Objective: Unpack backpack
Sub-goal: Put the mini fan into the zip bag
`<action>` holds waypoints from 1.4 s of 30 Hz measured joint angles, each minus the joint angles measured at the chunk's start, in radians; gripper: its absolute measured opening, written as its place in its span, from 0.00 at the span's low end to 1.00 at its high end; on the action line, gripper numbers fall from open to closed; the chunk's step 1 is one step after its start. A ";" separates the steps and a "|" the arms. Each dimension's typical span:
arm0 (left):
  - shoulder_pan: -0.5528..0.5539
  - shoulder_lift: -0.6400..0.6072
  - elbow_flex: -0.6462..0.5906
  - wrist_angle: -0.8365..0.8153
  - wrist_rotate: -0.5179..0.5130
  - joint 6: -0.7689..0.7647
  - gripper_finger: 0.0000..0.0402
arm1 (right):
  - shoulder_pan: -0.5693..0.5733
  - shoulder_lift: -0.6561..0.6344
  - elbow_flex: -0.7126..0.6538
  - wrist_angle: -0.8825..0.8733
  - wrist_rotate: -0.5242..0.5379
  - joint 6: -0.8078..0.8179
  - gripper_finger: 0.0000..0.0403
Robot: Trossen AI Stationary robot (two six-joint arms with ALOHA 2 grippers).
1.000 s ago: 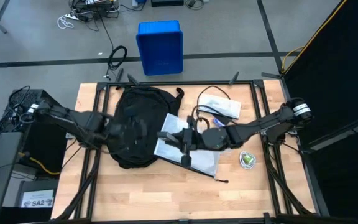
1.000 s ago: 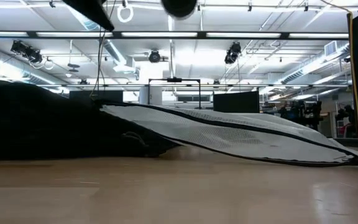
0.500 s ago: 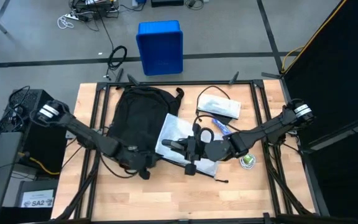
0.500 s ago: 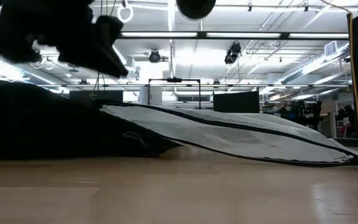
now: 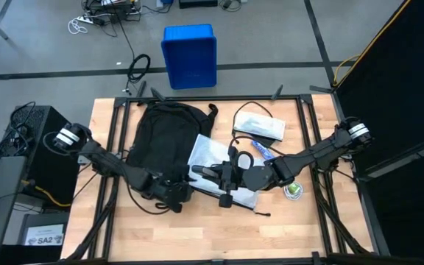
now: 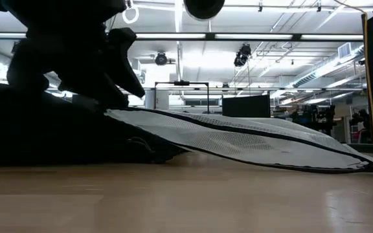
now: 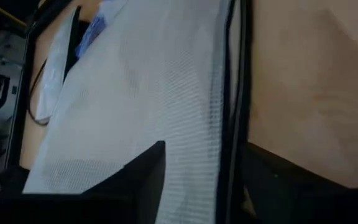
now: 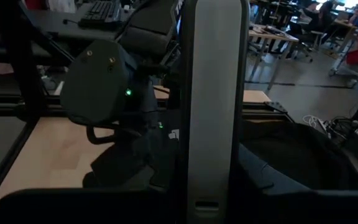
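Jaws first: my left gripper [image 5: 177, 197] stands partly open with nothing between its fingers, low at the near corner of the large black fabric backpack [image 5: 165, 140]. My right gripper [image 5: 223, 179] is clamped on a long flat silver-grey slab [image 8: 212, 106], just beside the backpack's right edge. That backpack lies flat on the left half of the wooden table [image 5: 285, 228]. A white mesh pouch with dark trim [image 6: 251, 144] overlaps its right side, under my right gripper.
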 joint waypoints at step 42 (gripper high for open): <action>0.275 0.119 0.000 -0.018 -0.110 -0.052 0.01 | 0.014 0.002 0.000 -0.021 -0.008 0.006 0.15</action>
